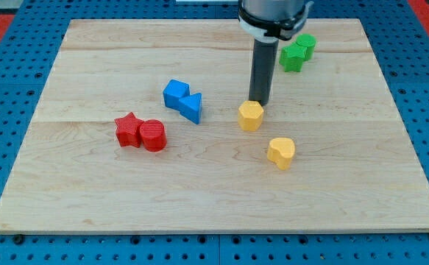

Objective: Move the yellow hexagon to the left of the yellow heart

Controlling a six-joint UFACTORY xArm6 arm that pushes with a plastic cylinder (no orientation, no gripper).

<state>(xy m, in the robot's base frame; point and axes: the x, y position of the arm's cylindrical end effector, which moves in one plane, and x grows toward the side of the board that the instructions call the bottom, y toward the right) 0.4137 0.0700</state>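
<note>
The yellow hexagon (pixel 250 115) lies near the middle of the wooden board (pixel 89 184). The yellow heart (pixel 280 152) lies below it and to its right, a short gap away. My tip (pixel 258 102) stands right behind the hexagon, at its upper right edge, touching or nearly touching it. The rod rises from there to the view's top.
A blue block (pixel 175 93) and a blue triangular block (pixel 193 107) touch each other left of the hexagon. A red star (pixel 128 130) and a red cylinder (pixel 154 135) sit together further left. Two green blocks (pixel 298 52) lie at the top right.
</note>
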